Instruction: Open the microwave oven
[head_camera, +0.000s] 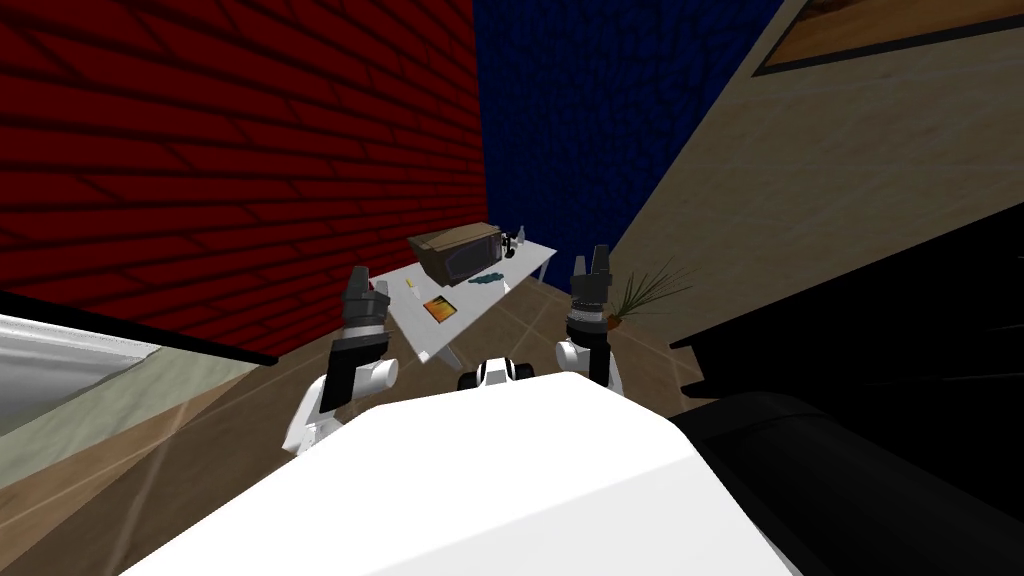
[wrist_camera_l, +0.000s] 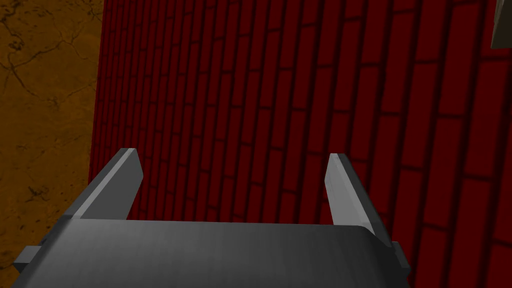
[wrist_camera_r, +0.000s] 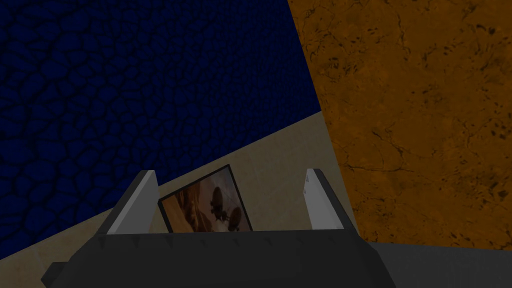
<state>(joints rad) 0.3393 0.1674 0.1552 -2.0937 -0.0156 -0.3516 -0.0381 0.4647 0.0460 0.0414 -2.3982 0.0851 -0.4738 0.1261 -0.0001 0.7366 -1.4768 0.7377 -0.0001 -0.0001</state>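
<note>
The microwave oven is a brown box with a dark front, door closed, standing on a white table some way ahead of me by the red brick wall. My left gripper is raised to the left of the table, well short of the oven; in the left wrist view that same left gripper stands open with nothing between its fingers. My right gripper is raised to the right of the table, and in the right wrist view the gripper is open and empty too.
On the table lie an orange flat item, a dark teal object and small dark things by the oven. A potted plant stands on the floor to the right. A black mass fills the right side.
</note>
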